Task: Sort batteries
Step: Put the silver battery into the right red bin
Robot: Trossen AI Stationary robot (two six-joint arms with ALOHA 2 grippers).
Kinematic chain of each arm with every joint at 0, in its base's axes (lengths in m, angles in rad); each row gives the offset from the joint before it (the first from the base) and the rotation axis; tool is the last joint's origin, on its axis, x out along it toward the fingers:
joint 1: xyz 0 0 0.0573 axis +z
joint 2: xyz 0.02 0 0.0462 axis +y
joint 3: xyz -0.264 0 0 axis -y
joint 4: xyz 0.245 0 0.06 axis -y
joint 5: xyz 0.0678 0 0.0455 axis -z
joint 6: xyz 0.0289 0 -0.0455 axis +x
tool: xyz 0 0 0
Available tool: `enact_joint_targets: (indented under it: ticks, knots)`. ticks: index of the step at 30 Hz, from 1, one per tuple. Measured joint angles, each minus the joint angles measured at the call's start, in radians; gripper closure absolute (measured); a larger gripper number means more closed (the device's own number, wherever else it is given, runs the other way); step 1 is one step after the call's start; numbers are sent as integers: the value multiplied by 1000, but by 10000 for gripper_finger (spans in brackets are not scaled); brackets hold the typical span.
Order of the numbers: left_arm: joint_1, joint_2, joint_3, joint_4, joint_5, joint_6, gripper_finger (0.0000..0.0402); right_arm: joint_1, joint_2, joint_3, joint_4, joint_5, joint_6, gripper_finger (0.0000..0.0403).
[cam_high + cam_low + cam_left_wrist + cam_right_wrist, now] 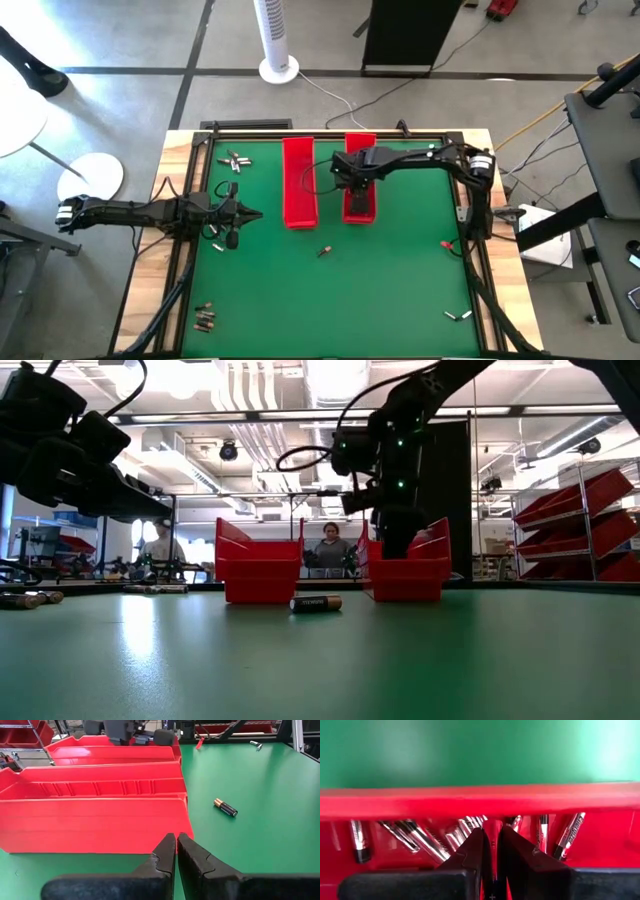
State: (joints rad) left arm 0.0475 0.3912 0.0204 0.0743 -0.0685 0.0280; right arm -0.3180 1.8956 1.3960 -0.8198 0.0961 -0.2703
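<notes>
Two long red trays stand side by side at the table's far middle, the left tray and the right tray. Several silvery batteries lie in the right tray. My right gripper hangs over that tray, pointing down, shut on a slim battery. One dark battery with a copper end lies on its side on the green mat in front of the trays. My left gripper waits shut at the left, just short of the left tray. My right gripper pinches a slim battery between its two fingers; a plus mark shows on it in the narrow gap. The fingers point down from above and the battery lies along them. It is clear of the batteries in the tray below. The fingers hide most of it.
Loose batteries lie in small groups at the far left, near left and near right. A small red thing lies by the right edge. A person sits beyond the table. Bare green mat lies in front of the trays.
</notes>
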Motion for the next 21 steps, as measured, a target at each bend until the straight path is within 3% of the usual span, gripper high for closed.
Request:
enact_joint_targets:
  ticks: [11,21]
  knots:
    - [0,0,0,0,0,0,402,-19,65,2,17,-25,-32,355]
    - [0,0,0,0,0,0,402,-21,66,3,32,-17,-14,317]
